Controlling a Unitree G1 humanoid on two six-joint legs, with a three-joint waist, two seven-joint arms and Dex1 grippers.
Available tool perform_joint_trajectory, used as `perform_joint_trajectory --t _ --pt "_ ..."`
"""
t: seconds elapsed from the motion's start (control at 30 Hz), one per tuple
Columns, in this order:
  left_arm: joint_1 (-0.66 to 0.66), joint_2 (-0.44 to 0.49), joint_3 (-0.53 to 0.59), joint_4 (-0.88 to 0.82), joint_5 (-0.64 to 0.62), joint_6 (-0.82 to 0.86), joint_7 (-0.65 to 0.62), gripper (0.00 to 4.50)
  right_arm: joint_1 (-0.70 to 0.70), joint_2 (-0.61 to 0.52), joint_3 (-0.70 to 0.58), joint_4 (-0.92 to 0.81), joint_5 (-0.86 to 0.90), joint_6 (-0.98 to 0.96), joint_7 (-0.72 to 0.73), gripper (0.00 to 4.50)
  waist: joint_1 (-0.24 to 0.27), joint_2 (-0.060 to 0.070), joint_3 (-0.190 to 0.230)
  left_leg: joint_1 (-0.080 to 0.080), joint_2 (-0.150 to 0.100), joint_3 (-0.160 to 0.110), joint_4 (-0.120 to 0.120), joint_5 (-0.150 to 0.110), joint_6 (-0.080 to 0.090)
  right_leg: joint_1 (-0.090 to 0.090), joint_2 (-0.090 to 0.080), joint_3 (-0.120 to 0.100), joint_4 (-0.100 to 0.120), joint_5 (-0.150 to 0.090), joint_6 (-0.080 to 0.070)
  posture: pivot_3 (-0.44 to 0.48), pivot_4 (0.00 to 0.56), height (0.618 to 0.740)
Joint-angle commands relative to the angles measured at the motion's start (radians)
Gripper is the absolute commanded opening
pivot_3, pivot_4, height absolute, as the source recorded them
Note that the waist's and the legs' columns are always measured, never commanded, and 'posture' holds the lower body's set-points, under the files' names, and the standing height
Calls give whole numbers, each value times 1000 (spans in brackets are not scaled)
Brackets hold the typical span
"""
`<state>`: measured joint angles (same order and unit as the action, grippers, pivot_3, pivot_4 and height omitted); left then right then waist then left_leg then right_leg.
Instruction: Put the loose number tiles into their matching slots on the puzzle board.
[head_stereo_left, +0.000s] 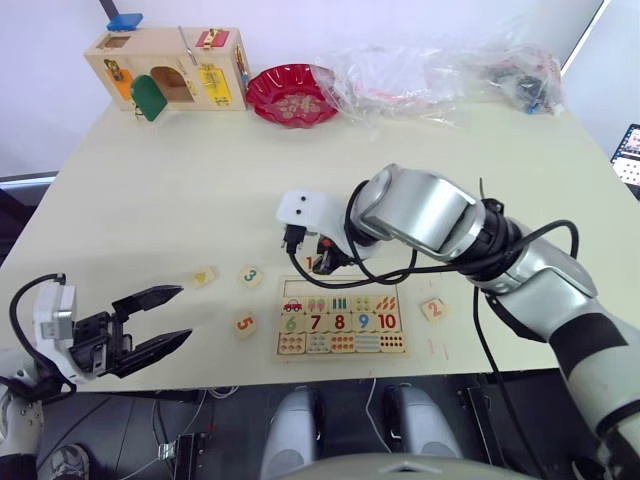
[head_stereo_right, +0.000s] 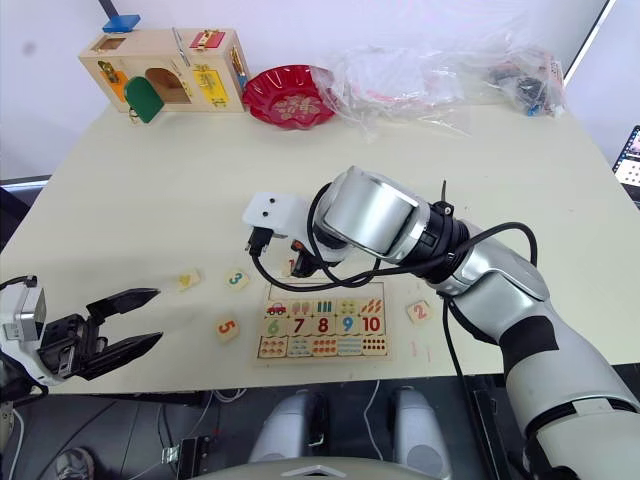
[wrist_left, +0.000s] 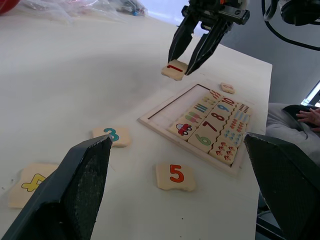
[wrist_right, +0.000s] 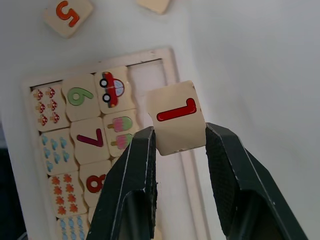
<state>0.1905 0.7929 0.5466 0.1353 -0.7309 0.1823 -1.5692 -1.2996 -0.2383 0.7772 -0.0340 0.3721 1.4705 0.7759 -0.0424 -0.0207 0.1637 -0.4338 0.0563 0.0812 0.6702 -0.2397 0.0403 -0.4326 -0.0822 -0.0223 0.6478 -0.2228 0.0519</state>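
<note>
The right gripper (wrist_right: 180, 145) is pinching the pale-wood red 1 tile (wrist_right: 176, 117) by one edge above the flat pale-wood puzzle board (head_stereo_left: 340, 318) at centre frame, risking it pivoting and missing its slot, while the left gripper (head_stereo_left: 160, 318) is idling wide apart.

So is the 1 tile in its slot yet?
Out. The right gripper holds the 1 tile above the puzzle board; the top row is bare.
</note>
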Motion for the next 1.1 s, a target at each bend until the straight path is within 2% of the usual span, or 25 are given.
perform_joint_trajectory --t 0.03,0.47,1.1 --pt "13 9 15 -37 -11 7 2 4500 -16 21 7 3 -6 -33 -5 883 0 0 0 0 0 0 0 0 0 0 0 0 0 0 0 0 150 740" --pt "36 -2 14 -63 1 -10 19 4500 10 91 61 88 -39 -92 -19 883 0 0 0 0 0 -3 0 0 -1 0 0 -1 0 0 0 0 150 740" --pt "40 -2 4 -90 -3 3 39 4500 49 156 62 161 -85 -122 -44 883 -1 0 0 0 0 -4 -1 0 -1 -1 0 -2 0 0 -1 0 150 740"
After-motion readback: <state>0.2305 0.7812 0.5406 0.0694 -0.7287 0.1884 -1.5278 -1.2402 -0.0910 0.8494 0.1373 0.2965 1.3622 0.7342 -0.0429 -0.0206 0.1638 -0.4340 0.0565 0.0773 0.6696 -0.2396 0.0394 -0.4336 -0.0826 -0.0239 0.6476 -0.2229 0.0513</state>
